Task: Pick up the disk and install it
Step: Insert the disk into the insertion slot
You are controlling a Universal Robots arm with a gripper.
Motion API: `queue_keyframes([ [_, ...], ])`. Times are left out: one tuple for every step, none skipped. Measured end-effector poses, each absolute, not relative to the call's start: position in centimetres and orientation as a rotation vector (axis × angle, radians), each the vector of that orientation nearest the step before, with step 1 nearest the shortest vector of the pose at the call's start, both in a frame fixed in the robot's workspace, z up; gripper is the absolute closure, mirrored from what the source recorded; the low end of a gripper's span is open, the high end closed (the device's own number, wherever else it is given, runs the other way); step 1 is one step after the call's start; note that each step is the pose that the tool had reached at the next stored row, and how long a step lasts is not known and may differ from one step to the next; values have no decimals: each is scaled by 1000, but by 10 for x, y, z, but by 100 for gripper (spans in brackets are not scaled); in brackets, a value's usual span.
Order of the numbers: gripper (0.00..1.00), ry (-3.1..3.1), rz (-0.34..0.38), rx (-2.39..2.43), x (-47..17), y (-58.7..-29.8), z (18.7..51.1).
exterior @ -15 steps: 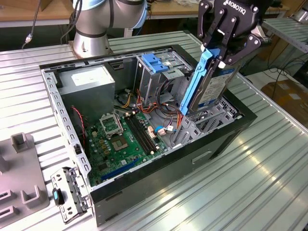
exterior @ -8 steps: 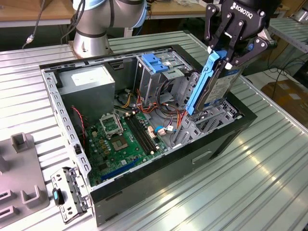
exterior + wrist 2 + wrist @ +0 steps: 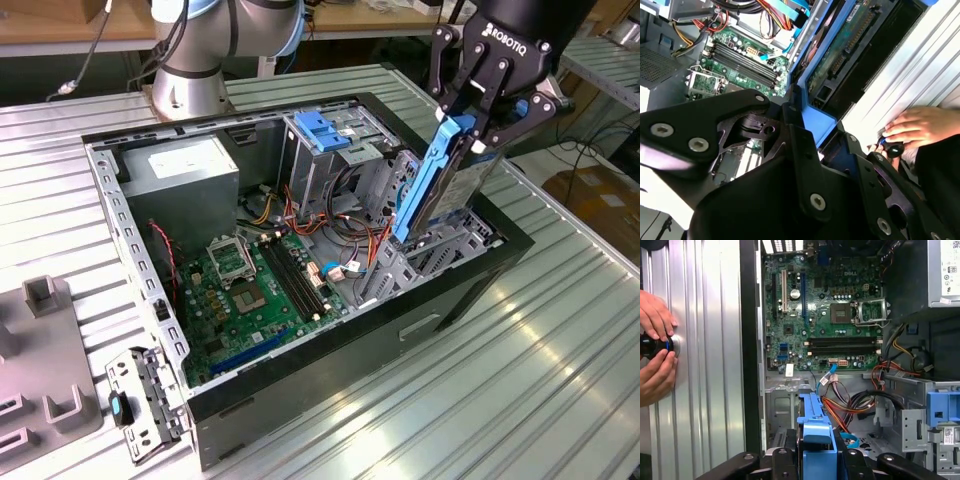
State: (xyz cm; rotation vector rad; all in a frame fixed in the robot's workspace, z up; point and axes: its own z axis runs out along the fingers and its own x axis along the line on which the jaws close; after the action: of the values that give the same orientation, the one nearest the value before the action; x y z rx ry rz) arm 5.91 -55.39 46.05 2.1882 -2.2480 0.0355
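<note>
Hanging from the gripper [image 3: 472,128], the disk [image 3: 445,190] stood nearly on end over the drive bay [image 3: 430,258] at the exterior view's right of the open computer case [image 3: 330,370]. Its long axis ran steeply downward, with the lower end leaning toward the exterior view's left and sitting at the bay's mouth. I could not tell whether that end had caught the bay's rails. The blue carrier frame faced the motherboard [image 3: 250,290]. In the second wrist view the disk's [image 3: 840,45] green circuit side faced the case wall.

The gripper's fingers were clamped on the disk's upper end across the blue frame, so the disk ran straight on below the hand. I judged that any seating move had to follow that same line. The wrist was above the case's corner, pointing straight down.

The drive cage [image 3: 320,135] with its blue handle stood just beside the bay, apart from the disk. Outside the case, in the first wrist view, a person's hands [image 3: 655,320] held a black knob [image 3: 652,345] on the ribbed table [image 3: 705,390].
</note>
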Motion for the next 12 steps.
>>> queue_keyframes([
  [63, -2231, 35, 2206, 59, -554, 459],
  [63, -2219, 35, 2218, 59, -554, 458],
  [63, -2220, 35, 2217, 59, -554, 457],
  [63, -2232, 36, 2205, 59, -554, 456],
  [63, -2248, 35, 2188, 59, -554, 455],
  [63, -2258, 35, 2177, 59, -554, 455],
  [63, -2269, 35, 2166, 59, -554, 454],
  [63, -2270, 35, 2166, 59, -554, 453],
  [63, -2269, 35, 2166, 59, -555, 453],
  [63, -2263, 35, 2172, 59, -555, 452],
  [63, -2257, 35, 2178, 59, -556, 450],
  [63, -2255, 35, 2180, 59, -556, 449],
])
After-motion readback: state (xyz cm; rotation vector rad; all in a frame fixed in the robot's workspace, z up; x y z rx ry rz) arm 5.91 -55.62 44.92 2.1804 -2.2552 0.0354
